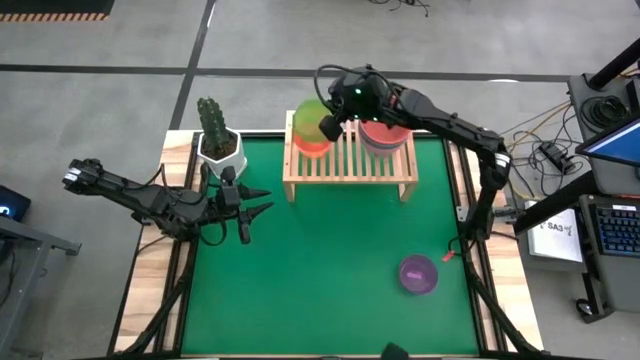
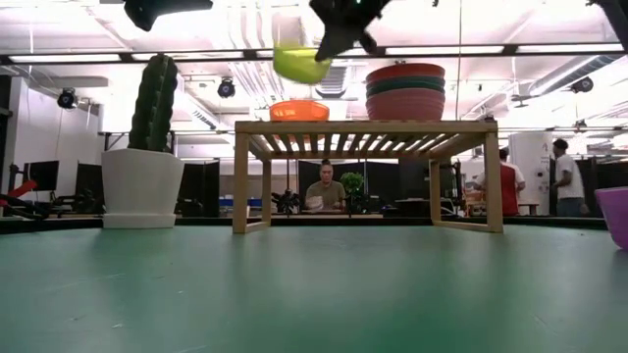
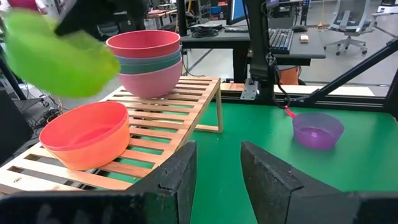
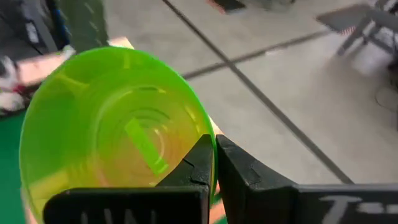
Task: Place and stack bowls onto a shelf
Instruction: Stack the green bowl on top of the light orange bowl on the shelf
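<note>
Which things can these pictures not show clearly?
- Bowl stack: the high view cannot count it, since the right arm covers it.
- Green bowl: blurred in the left wrist view.
- Purple bowl: cut by the low view's edge.
- Orange bowl's contents: hidden by its wall in the low view.

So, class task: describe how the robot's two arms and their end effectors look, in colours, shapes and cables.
Both arms are black, slim and jointed. The left end effector ends in two pointed, dark, wedge-shaped fingers. The right end effector has flat black fingers with white lettering on its body. Thin dark cables run along the left arm.
</note>
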### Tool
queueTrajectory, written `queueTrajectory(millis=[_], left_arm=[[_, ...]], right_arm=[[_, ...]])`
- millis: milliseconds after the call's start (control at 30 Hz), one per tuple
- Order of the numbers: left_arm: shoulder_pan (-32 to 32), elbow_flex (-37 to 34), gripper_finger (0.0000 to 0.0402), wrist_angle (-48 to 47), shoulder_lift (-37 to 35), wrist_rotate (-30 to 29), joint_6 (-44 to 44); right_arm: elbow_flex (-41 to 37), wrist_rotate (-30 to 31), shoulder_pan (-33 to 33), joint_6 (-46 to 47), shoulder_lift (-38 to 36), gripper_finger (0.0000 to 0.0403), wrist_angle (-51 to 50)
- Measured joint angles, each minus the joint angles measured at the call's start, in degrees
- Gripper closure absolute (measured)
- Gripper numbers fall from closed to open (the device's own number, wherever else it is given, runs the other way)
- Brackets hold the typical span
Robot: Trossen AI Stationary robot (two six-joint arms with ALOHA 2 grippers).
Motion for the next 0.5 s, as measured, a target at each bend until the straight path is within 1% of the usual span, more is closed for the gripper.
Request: queueTrajectory(millis=[200, 367, 500], left_arm=[[0.0, 0.0, 0.0293, 0.0, 0.0, 0.0, 0.0], [0.0, 0.0, 0.0293, 0.0, 0.0, 0.0, 0.0], [0.0, 0.0, 0.0293, 0.0, 0.0, 0.0, 0.5]], right_arm=[[0.3, -2.9, -1.8, -0.3, 3.4, 0.0394, -2.5], [0.3, -3.0, -1.7, -3.2, 5.2, 0.0394, -2.6], [0.3, -3.0, -1.7, -3.3, 5.8, 0.0392, -2.6]])
